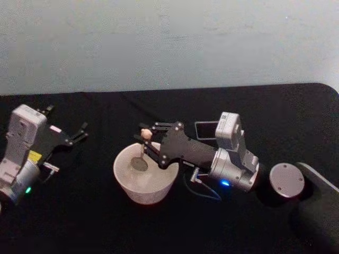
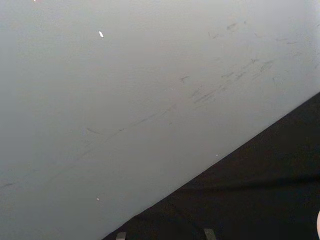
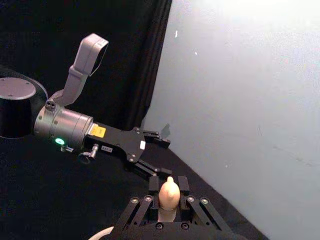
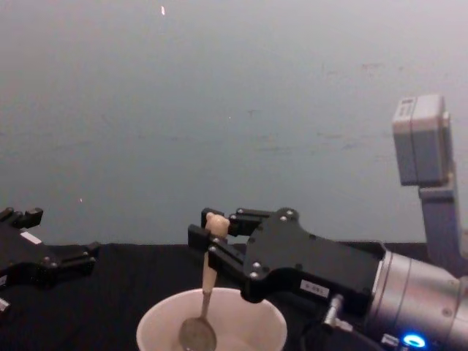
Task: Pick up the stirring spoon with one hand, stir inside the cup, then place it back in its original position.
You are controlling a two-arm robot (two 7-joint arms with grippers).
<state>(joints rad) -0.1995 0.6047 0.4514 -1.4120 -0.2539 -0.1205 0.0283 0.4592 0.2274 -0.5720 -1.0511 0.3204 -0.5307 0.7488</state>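
Note:
The cream-white cup [image 1: 144,191] stands at the table's middle. My right gripper [image 1: 144,138] hangs over its rim, shut on the beige handle of the stirring spoon [image 1: 146,134]. In the chest view the spoon [image 4: 208,274] hangs nearly upright from the right gripper [image 4: 205,227], its metal bowl down inside the cup [image 4: 248,322]. The bear-head top of the spoon [image 3: 168,192] pokes up between the fingers in the right wrist view. The dark grey square holder [image 1: 206,129] stands behind the right wrist. My left gripper [image 1: 67,119] rests open at the far left, away from the cup.
A black cloth covers the table [image 1: 106,222], which ends at a pale wall [image 1: 169,42] behind. A round grey-capped joint of my right arm sits at the right. The left gripper [image 3: 161,152] shows farther off in the right wrist view.

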